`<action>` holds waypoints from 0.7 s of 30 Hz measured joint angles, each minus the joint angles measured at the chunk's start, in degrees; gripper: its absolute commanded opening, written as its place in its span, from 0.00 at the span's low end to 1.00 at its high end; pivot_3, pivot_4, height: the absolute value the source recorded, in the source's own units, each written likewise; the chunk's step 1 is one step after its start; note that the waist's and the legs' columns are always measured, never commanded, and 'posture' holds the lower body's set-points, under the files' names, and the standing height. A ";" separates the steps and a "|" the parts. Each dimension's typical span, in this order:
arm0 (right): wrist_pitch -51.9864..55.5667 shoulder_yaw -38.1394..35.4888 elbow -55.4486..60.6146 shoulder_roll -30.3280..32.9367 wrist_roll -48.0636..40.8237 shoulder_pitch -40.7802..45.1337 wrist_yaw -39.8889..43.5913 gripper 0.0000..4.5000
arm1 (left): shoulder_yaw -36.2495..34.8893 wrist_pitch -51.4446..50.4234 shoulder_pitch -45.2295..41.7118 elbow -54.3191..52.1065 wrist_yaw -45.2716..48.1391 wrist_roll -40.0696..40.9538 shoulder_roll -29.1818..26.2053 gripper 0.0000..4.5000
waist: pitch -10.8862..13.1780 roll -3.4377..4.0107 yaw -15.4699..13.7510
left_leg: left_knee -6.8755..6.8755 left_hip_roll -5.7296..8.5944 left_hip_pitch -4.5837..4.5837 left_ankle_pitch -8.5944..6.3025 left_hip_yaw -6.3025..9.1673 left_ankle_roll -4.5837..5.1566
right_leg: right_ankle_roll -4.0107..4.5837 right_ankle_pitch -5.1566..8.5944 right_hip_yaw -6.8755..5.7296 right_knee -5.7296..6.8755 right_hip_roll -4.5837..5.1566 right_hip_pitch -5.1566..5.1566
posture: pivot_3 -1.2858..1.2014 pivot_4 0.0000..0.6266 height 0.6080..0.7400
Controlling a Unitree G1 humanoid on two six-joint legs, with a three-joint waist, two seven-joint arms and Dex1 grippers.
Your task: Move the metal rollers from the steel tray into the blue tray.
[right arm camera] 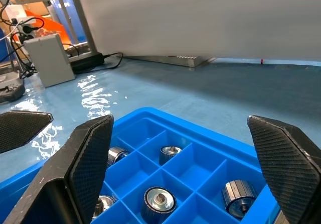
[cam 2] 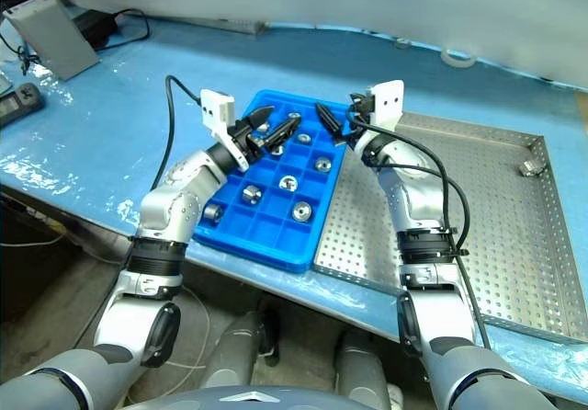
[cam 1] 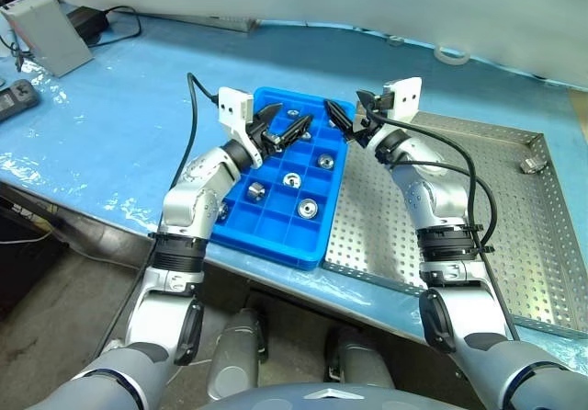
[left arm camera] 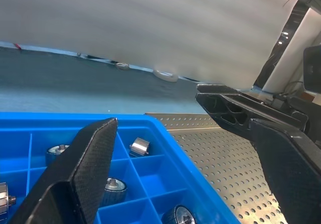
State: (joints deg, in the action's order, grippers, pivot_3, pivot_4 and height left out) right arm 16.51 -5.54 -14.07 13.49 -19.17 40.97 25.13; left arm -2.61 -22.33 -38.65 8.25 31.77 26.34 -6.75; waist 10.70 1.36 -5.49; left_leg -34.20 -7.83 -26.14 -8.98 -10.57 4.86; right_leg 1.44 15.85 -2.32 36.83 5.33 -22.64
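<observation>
on blue tray [cam 1: 303, 244], no legible writing

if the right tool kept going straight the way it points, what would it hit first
Probably nothing close: the open right tool points slightly upward over the blue tray, toward the pale grey wall behind the table; depth is unclear.

Your blue tray [cam 1: 276, 235] sits mid-frame with shiny metal rollers [cam 1: 307, 209] lying in separate compartments; the perforated steel tray [cam 1: 514, 244] touches its right edge.
</observation>
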 measured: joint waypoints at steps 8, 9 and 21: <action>0.35 -0.13 0.68 0.41 0.00 -1.70 -0.60 1.00 | 0.00 -0.02 -0.08 0.34 0.32 0.04 0.04 1.00 | 0.00 0.00 0.09 | -0.01 0.00 0.00 0.00 0.00 0.00 | 0.00 0.00 0.00 0.01 0.00 0.00 | 0.53 0.24 1.00; 0.41 -0.18 0.84 0.42 0.00 -1.77 -0.71 1.00 | 0.01 -0.02 -0.22 0.39 0.41 0.04 0.07 1.00 | 0.00 0.00 0.11 | -0.01 0.00 0.00 0.01 0.00 0.00 | 0.00 0.00 0.00 0.02 0.00 0.00 | 0.53 0.24 1.00; 0.94 -0.96 3.16 0.74 -0.01 -3.14 -1.92 1.00 | 0.04 -0.02 -1.52 2.42 1.49 0.03 0.59 1.00 | 0.00 0.00 0.25 | -0.01 0.00 0.01 0.01 0.00 0.01 | 0.00 0.00 0.01 0.02 0.00 0.00 | 0.52 0.24 1.00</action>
State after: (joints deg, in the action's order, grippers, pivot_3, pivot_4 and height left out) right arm 17.45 -6.51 -10.91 14.23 -19.18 37.84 23.20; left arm -2.57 -22.34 -40.18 10.68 33.26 26.37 -6.16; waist 10.69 1.36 -5.24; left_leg -34.21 -7.83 -26.13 -8.97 -10.57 4.87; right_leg 1.45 15.85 -2.31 36.85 5.33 -22.63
